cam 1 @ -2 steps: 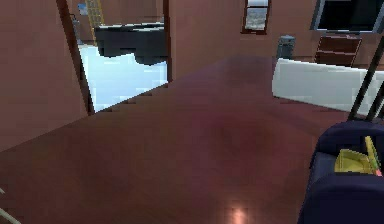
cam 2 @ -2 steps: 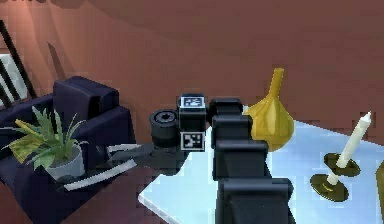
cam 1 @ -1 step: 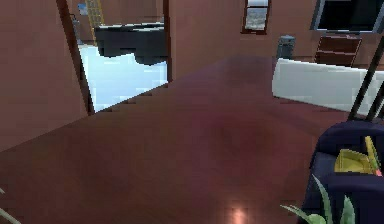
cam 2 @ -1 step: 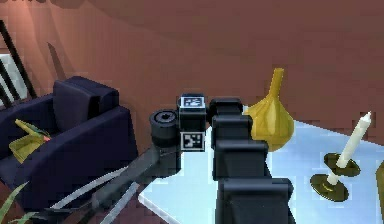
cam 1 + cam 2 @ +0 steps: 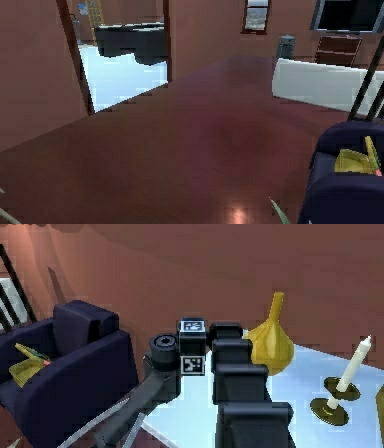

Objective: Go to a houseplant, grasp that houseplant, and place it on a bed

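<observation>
My arm (image 5: 240, 384) rises as a dark segmented bar from the arm side view's bottom edge, with two white marker squares (image 5: 192, 344) at its far end. Left of them sits the gripper's (image 5: 118, 422) round dark body, its thin grey fingers (image 5: 140, 404) slanting down to the left past a pale tabletop (image 5: 310, 424) and towards a dark blue armchair (image 5: 70, 364). I cannot tell whether it holds anything. Thin green leaf tips (image 5: 280, 210) poke up at the forward view's bottom edge.
A yellow long-necked vase (image 5: 270, 339) and a white candle in a brass holder (image 5: 342, 384) stand on the pale table. The armchair (image 5: 350, 170) holds a yellow item. Ahead lie red-brown floor, a doorway (image 5: 120, 60) onto a pale-floored room, and a white cushioned piece (image 5: 320, 85).
</observation>
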Available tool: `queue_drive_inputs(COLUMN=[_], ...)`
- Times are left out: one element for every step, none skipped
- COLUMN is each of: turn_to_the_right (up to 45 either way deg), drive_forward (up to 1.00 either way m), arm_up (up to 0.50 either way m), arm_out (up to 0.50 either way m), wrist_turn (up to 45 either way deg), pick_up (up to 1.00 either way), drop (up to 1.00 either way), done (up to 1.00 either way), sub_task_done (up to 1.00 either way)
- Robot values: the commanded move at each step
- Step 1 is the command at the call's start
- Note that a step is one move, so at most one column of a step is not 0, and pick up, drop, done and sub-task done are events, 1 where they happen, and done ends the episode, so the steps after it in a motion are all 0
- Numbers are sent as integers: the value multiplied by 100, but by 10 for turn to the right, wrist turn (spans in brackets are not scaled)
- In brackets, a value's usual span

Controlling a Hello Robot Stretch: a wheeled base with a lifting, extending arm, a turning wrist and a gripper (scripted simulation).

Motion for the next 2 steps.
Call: queue_drive_inputs(turn_to_the_right=[0,-450], drive_forward=[0,0], arm_up=[0,0], arm_out=[-12,0], wrist_turn=[0,0], pick_up=[0,0], drop=[0,0], done=[0,0], sub_task_done=[0,0])
